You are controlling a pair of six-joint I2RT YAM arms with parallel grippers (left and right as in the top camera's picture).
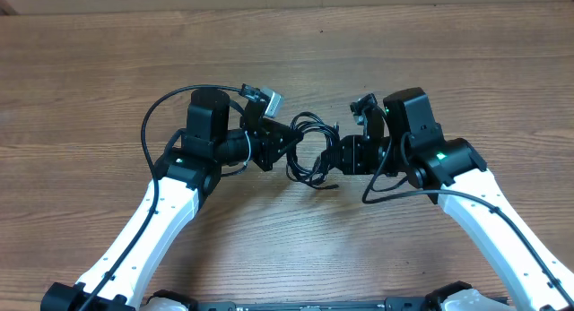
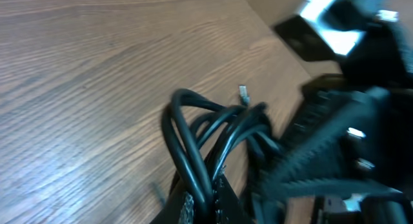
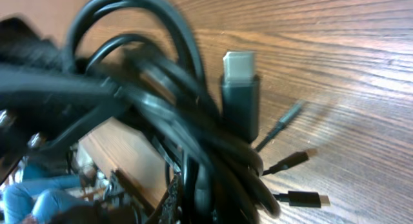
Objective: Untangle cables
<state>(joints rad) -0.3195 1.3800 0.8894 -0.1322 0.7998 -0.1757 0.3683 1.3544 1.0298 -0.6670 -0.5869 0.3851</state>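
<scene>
Wooden table (image 1: 90, 78); tangled cables (image 1: 309, 150) apparently gripped by left hand (image 1: 276, 148), right hand (image 1: 346, 156).

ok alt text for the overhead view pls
A small tangle of thin black cables sits centre frame, clamped from either side by the left gripper and the right gripper. Both white-and-black arms reach in from the bottom edge over a brown wooden table.

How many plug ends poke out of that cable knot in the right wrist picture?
4. A large plug points up from the cables; lower right of it fan a blurred upper plug, a middle plug and a lowest plug. Others may be hidden inside.
</scene>
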